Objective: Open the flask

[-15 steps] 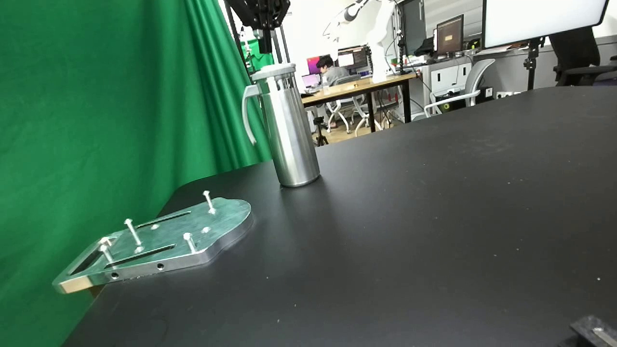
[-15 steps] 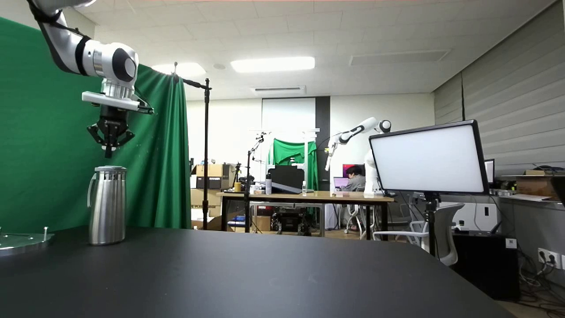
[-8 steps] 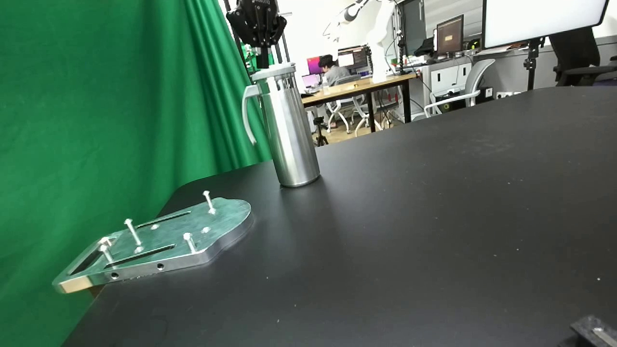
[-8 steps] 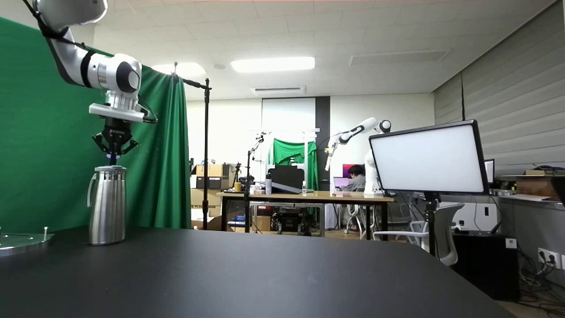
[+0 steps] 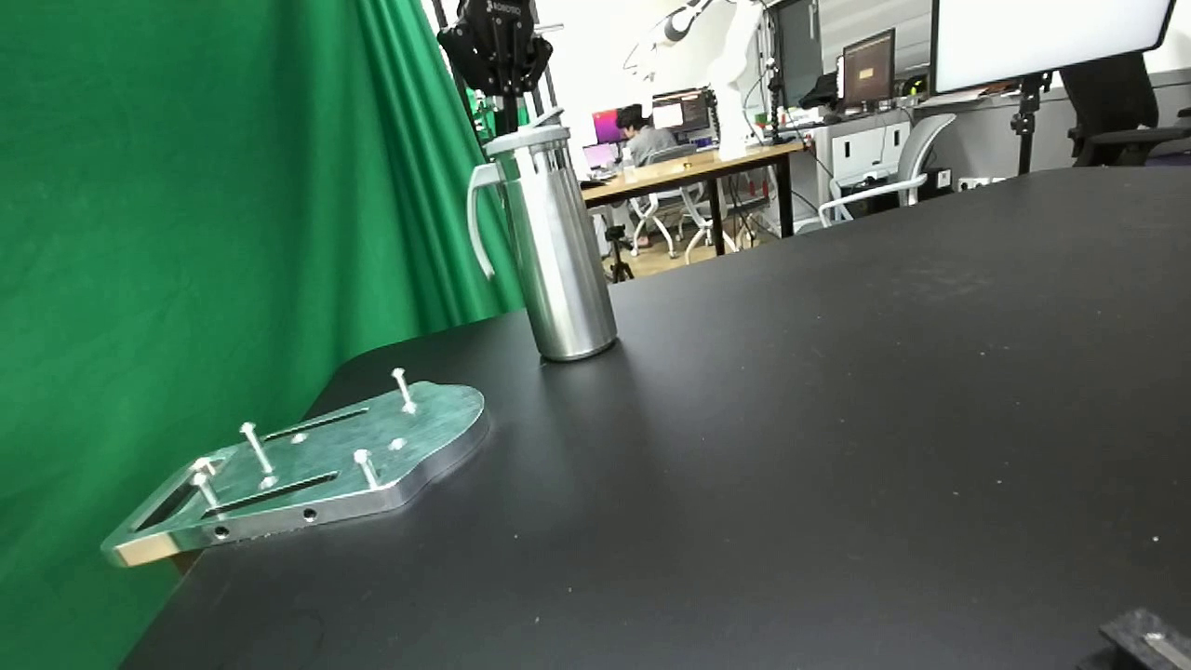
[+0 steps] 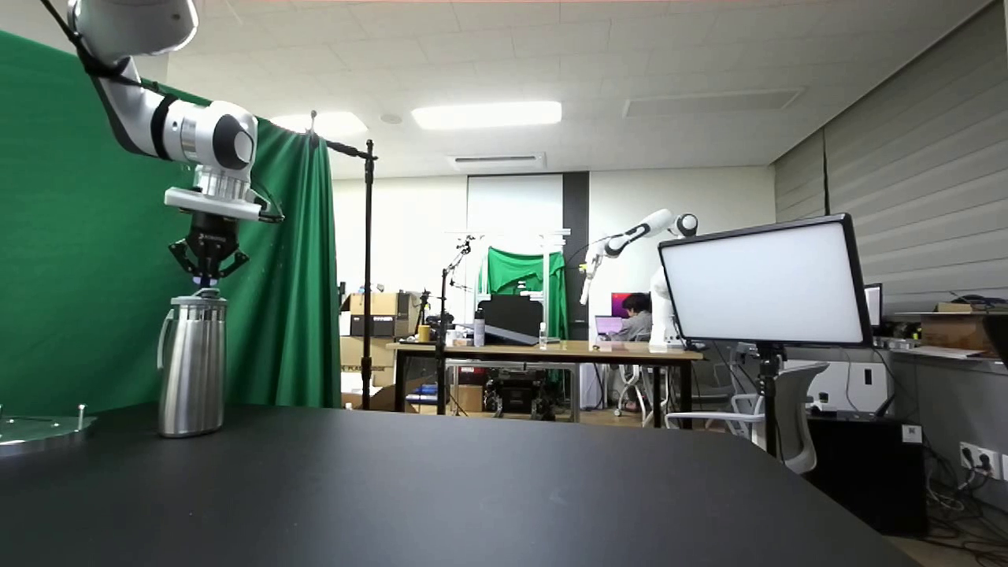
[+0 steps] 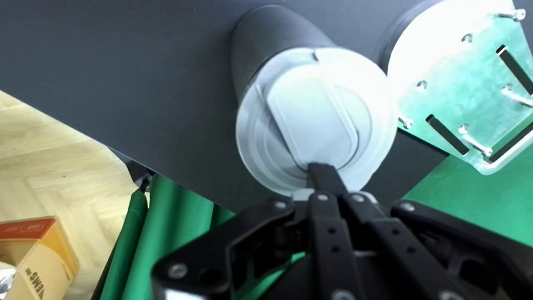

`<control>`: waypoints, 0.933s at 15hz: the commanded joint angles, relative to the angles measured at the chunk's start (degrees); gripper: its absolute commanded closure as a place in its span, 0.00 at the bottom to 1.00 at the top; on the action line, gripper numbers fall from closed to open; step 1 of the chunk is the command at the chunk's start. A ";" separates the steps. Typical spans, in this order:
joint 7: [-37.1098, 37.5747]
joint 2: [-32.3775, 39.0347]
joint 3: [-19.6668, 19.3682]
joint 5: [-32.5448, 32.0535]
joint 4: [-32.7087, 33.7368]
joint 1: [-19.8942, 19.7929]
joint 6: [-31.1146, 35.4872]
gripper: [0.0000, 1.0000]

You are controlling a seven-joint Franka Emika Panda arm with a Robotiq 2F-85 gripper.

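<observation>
I find the flask [image 6: 192, 370] upright on the dark surface [image 5: 791, 447], near the pegged plate [image 5: 326, 465]. I have the tool [image 7: 325, 177] clenched with nothing gripped, its joined fingers [image 7: 327, 181] placed at one edge of the lid [image 5: 523, 141], which I judge suits pressing rather than pinching. The flap [image 7: 314, 110] stands tilted, far end raised, probably levered by that pressure, though the fingers hide the actual contact.

Versus a second ago, fingers [image 7: 327, 179] are down at the lid [image 5: 526, 140] of the flask [image 5: 566, 251] instead of clear above it; arm [image 6: 197, 130] also sits lower and further right in an exterior view. On the lid, flap [image 7: 310, 116], level half a second ago, is now tilted up, its end away from the fingers raised, visible in both exterior views.
</observation>
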 commanded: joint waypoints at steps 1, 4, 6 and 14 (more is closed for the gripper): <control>1.60 3.95 -0.78 -1.08 5.91 0.87 -6.90 1.00; 1.90 5.54 -1.26 -1.54 8.97 1.48 -10.32 1.00; 2.06 6.57 -1.12 -1.08 10.86 1.65 -11.20 1.00; 1.07 2.15 0.61 3.06 11.20 -0.09 -11.32 1.00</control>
